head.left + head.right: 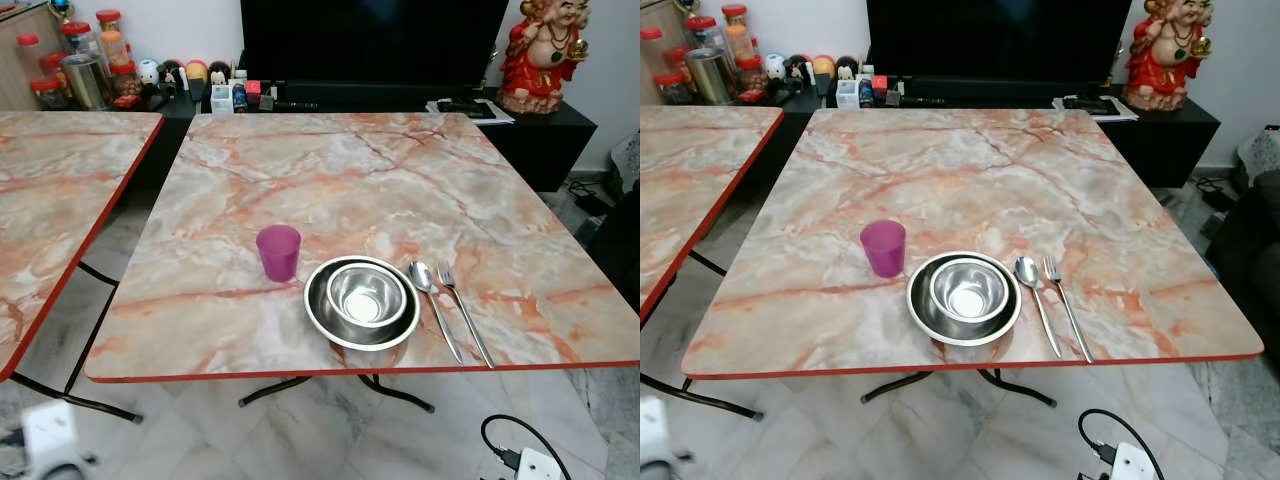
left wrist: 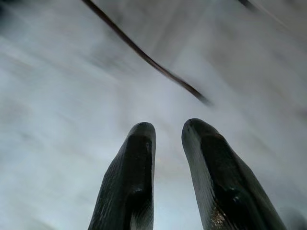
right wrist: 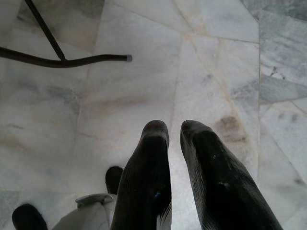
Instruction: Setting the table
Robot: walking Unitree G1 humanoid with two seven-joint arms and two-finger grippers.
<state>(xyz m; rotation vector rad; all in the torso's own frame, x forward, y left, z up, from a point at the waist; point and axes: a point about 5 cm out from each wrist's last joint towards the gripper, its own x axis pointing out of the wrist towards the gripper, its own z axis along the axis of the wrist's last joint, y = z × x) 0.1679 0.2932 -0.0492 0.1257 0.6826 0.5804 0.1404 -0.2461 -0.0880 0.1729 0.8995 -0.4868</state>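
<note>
Marble-patterned counter [image 1: 330,170] with a red edge. Near its front edge: a steel bowl [image 1: 366,294] nested inside a larger steel plate [image 1: 325,313]; just to the right, a spoon [image 1: 424,282] and fork [image 1: 452,288] lying side by side; to the left, an upright purple cup [image 1: 278,251]. Behind the counter, a black cabinet [image 1: 540,130]. Left hand [image 2: 168,127] and right hand [image 3: 174,127] hang over the floor [image 3: 216,62], fingers narrowly apart, empty.
</note>
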